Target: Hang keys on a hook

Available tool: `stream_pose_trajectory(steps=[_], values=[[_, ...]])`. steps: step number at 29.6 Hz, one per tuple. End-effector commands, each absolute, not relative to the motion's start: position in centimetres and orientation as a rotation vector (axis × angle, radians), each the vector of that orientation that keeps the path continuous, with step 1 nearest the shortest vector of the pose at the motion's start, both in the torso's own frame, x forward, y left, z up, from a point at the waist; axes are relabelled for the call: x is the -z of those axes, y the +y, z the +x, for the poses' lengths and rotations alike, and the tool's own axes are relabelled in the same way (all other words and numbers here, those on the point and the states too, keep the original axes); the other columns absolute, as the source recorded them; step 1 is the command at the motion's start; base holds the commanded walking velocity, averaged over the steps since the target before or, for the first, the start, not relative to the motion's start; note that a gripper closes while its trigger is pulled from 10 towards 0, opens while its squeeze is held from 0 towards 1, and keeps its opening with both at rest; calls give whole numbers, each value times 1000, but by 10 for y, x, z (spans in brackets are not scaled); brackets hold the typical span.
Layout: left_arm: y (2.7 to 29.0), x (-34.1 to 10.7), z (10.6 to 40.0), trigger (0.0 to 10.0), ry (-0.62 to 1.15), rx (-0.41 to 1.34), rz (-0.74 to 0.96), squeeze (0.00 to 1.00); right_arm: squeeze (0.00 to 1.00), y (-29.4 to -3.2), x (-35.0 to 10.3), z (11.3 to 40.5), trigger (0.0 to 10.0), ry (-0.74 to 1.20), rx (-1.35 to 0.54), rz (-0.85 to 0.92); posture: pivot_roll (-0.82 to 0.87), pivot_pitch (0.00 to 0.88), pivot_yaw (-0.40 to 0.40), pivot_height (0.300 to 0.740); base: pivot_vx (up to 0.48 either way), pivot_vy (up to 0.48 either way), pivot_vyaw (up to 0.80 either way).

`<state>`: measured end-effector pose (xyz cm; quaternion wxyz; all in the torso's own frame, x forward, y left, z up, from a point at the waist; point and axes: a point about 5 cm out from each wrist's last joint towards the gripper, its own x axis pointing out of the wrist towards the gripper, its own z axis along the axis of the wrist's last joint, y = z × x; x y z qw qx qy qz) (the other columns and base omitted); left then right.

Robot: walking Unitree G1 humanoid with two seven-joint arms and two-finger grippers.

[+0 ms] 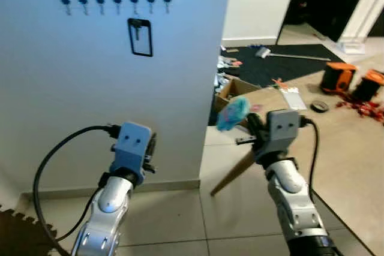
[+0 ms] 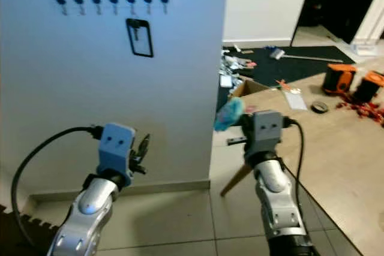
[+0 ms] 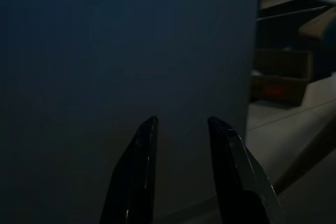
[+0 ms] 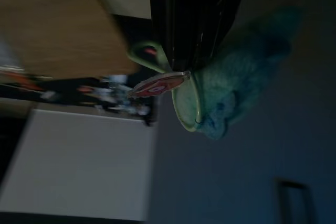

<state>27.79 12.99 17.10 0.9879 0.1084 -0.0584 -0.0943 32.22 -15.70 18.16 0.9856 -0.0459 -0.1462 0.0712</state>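
A row of several dark hooks [image 1: 117,1] runs high on the white wall [image 1: 90,88]. Below them on the wall is a black rectangular frame. My right gripper [image 1: 251,123] is shut on a keyring with a fluffy blue pompom [image 1: 233,113], held up beside the wall's corner, well below the hooks. In the right wrist view the black fingers [image 4: 178,24] pinch a pale green ring [image 4: 186,106] with a red tag [image 4: 157,85] and the pompom [image 4: 236,87]. My left gripper [image 3: 182,120] is open, empty, and faces the lower wall.
A wooden table [image 1: 342,148] with a slanted leg [image 1: 234,175] stands just beyond my right gripper. Beyond it lie a cardboard box [image 1: 231,91], floor clutter, a dark rug [image 1: 282,67] and orange objects [image 1: 339,76]. A toothed dark mat [image 1: 18,232] lies at lower left.
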Motion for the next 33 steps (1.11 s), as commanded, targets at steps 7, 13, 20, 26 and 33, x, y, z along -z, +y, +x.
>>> stream_pose_trajectory(steps=[7,13,20,26,33], values=[[129,-168,277,10000,-104,197,222,0,0,-157,-177,321,10000,-277,-140,-98,110,124,2,740,0,0,788],[129,-169,277,10000,-104,199,224,0,0,-157,-177,322,10000,-277,-139,-96,112,122,4,740,0,0,785],[129,-169,278,10000,-105,200,226,0,0,-157,-177,322,10000,-279,-139,-96,112,117,4,740,0,0,788],[128,-169,278,10000,-107,202,226,0,0,-157,-178,323,10000,-282,-141,-97,110,112,2,740,0,0,784],[127,-169,279,10000,-109,203,226,0,0,-158,-179,324,10000,-285,-135,-82,109,105,1,740,0,0,430]])
